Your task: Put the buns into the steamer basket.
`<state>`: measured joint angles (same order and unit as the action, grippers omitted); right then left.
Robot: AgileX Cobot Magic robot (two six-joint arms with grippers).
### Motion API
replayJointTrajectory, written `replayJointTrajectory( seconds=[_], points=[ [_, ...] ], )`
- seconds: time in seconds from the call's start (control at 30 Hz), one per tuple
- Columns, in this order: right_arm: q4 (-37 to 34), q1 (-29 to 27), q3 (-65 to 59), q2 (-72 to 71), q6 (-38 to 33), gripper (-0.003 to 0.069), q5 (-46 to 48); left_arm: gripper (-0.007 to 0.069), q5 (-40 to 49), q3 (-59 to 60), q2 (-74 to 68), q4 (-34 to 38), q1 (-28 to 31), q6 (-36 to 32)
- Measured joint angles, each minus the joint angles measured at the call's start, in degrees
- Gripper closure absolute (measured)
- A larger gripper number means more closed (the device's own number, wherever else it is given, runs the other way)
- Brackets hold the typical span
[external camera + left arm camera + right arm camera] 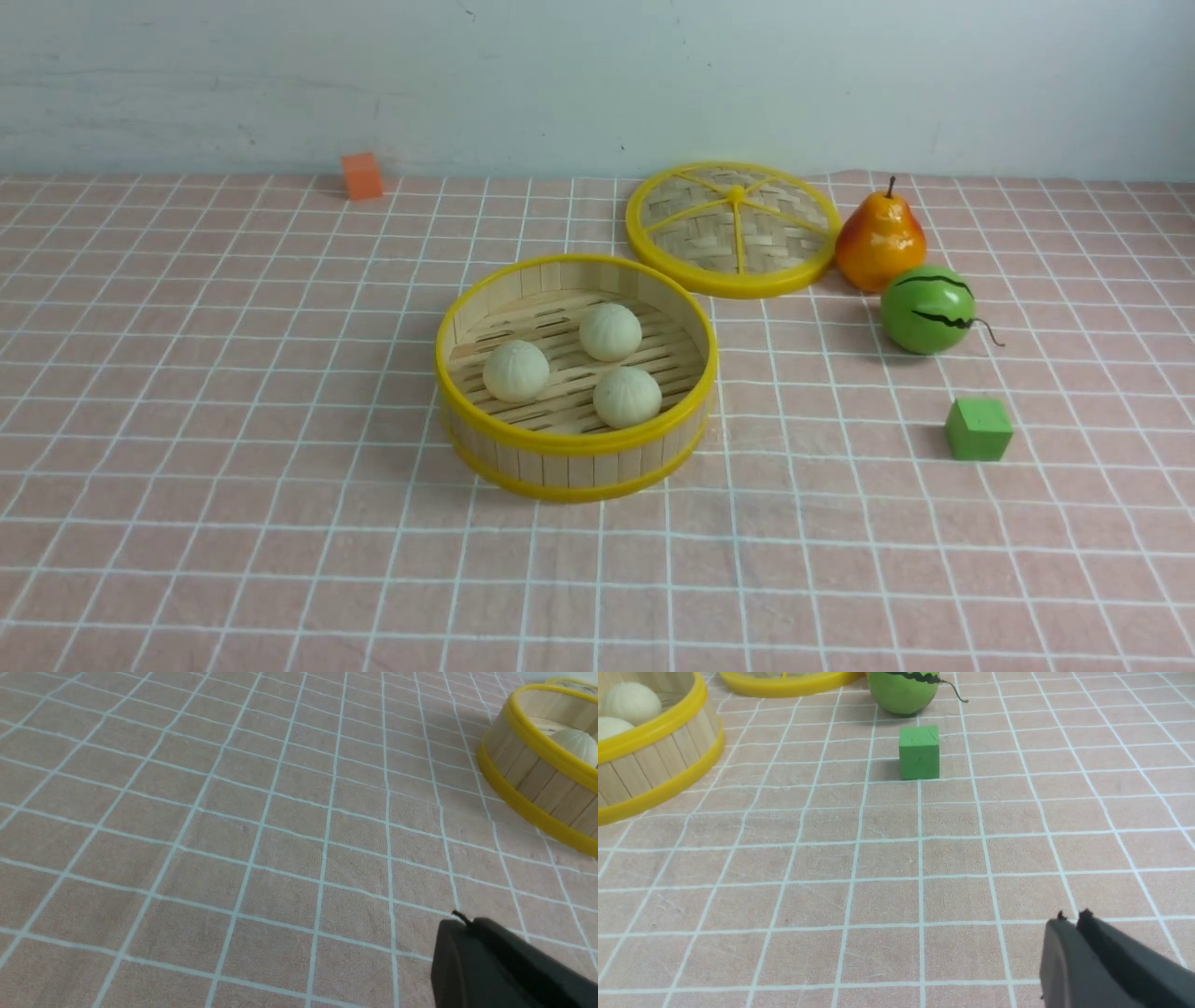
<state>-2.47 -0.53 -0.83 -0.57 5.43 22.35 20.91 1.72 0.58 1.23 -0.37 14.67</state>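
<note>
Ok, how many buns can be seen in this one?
3, all on the slatted floor of the steamer basket: one at left, one at the back, one near front right.

The steamer basket point(579, 474) was a round, shallow, open-topped tub with upright walls of pale bamboo slats, a yellow rim at its upper edge, a matching yellow band at its base, and a slatted floor; it stood level. The three buns, round, cream-white and finely pleated, rested apart from one another on that floor, fully within the wall. In the front view, the first bun point(516, 371) lay at the left, the second bun point(611, 332) toward the far side, and the third bun point(627, 398) toward the near right side.
</note>
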Motion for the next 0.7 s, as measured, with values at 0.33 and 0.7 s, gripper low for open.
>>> replayJointTrajectory(
  seconds=[0.33, 0.7],
  points=[
    [0.0, 0.0, 0.0, 0.0, 0.0, 0.0614, 0.0, 0.0638, -0.1, 0.0, 0.0, 0.0, 0.0, 0.0],
    [0.0, 0.0, 0.0, 0.0, 0.0, 0.0599, 0.0, 0.0638, -0.1, 0.0, 0.0, 0.0, 0.0, 0.0]
  ],
)
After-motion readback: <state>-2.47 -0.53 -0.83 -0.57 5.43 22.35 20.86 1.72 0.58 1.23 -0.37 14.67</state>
